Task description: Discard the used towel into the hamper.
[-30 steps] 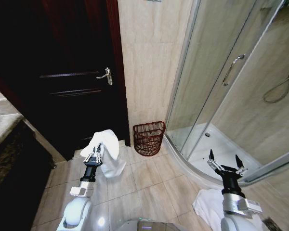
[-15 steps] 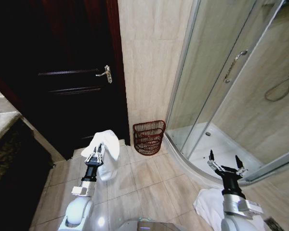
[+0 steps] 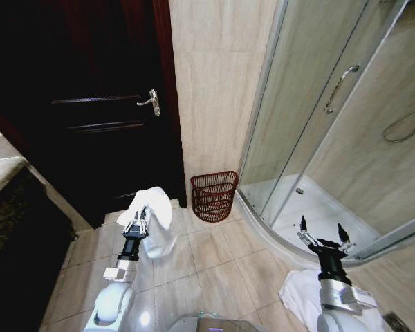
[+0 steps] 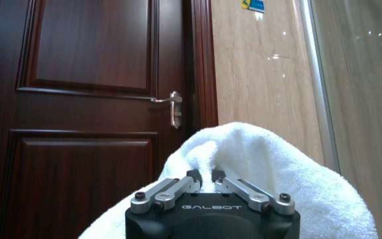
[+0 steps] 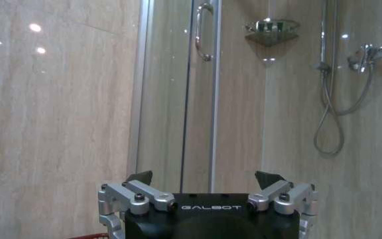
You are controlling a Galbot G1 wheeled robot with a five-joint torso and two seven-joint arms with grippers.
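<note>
The hamper [image 3: 214, 196] stands on the tiled floor [image 3: 207, 266] against the beige wall, wedged between the dark door [image 3: 90, 117] and the curved shower base [image 3: 311, 214]. Nothing can be made out inside it from the head view; its wicker weave hides the bottom.

The left pincer [image 3: 135, 223] is raised ahead of the robot, its jaws nipped narrow on a fold of the white towel [image 3: 152, 218], which drapes over and beyond the fingertips. The hamper sits ahead of this pincer and off to its right, well apart from it, so the towel hangs over bare floor.

The right pincer [image 3: 322, 238] is held wide, fingers splayed, holding nothing, out near the shower's rim. A second white cloth [image 3: 297, 294] lies on the floor just beside the right arm.

The left wrist view shows the jaws [image 4: 205, 180] pinching the towel [image 4: 270, 169] with the door handle [image 4: 172, 105] beyond. The right wrist view shows the spread pincer [image 5: 204, 180] facing the shower glass, its handle [image 5: 203, 31] and hose [image 5: 330, 114].
</note>
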